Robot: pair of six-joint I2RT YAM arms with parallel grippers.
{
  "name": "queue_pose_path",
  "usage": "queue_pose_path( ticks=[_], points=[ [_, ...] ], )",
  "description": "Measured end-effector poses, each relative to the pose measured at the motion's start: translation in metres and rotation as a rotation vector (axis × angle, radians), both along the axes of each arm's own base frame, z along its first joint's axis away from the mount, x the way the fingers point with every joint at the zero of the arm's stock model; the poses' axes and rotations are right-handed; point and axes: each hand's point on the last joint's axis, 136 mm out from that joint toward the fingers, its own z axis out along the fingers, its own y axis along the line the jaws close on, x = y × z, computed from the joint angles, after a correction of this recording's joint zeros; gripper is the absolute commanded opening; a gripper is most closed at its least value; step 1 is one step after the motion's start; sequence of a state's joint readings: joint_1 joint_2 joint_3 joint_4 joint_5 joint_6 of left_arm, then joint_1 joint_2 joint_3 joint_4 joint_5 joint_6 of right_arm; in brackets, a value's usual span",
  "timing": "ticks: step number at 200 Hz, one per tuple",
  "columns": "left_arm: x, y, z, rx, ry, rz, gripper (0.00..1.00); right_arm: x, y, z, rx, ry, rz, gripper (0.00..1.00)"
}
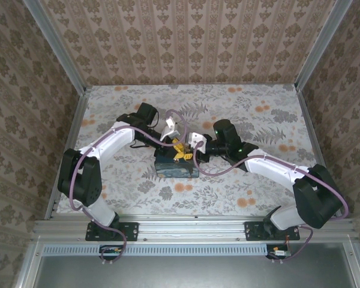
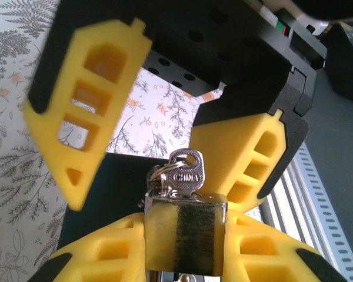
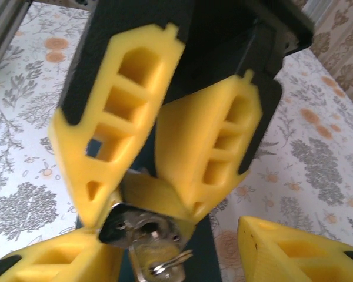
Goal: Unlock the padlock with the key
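The flowered table (image 1: pixel 252 120) is walled on three sides. The blue tin (image 1: pixel 176 169) sits just beneath the fingers. The left gripper (image 3: pixel 144 202) clamps the padlock (image 2: pixel 185 235). The right gripper (image 3: pixel 169 230) is spread wide either side of the key (image 2: pixel 185 173), which is seated in the padlock.

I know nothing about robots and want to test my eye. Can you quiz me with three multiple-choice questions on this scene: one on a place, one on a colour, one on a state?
1. Where is the key?
A) lying on the table
B) stuck in the padlock
C) inside the tin

2. What colour are the fingers?
A) red
B) green
C) yellow

3. The left end effector is:
A) shut on the padlock
B) open and empty
C) holding the tin

Answers:
1 B: the key's head juts from the padlock's end.
2 C: both wrist views show yellow fingers.
3 A: its fingers press the padlock from two sides.
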State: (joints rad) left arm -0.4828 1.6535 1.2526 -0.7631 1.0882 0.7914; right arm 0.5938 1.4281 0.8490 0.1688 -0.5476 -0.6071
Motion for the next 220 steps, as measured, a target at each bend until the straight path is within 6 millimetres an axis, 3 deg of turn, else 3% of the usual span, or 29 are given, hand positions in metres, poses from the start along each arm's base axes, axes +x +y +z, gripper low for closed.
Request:
queue_pose_path(
  ticks=[108, 174, 197, 220],
  points=[
    [-0.005, 0.005, -0.004, 0.041, 0.044, 0.001, 0.00, -0.013, 0.015, -0.006, -0.017, -0.020, 0.004, 0.48],
    [-0.003, 0.000, -0.007, 0.020, 0.092, -0.008, 0.00, -0.015, 0.009, -0.007, -0.024, -0.014, -0.036, 0.39],
    [-0.001, 0.000, -0.008, 0.022, 0.119, 0.003, 0.11, -0.016, 0.009, -0.008, -0.029, -0.010, -0.037, 0.35],
    [0.002, -0.002, -0.012, 0.032, 0.150, 0.018, 0.28, -0.014, 0.007, -0.013, -0.043, 0.005, -0.045, 0.34]
  ],
)
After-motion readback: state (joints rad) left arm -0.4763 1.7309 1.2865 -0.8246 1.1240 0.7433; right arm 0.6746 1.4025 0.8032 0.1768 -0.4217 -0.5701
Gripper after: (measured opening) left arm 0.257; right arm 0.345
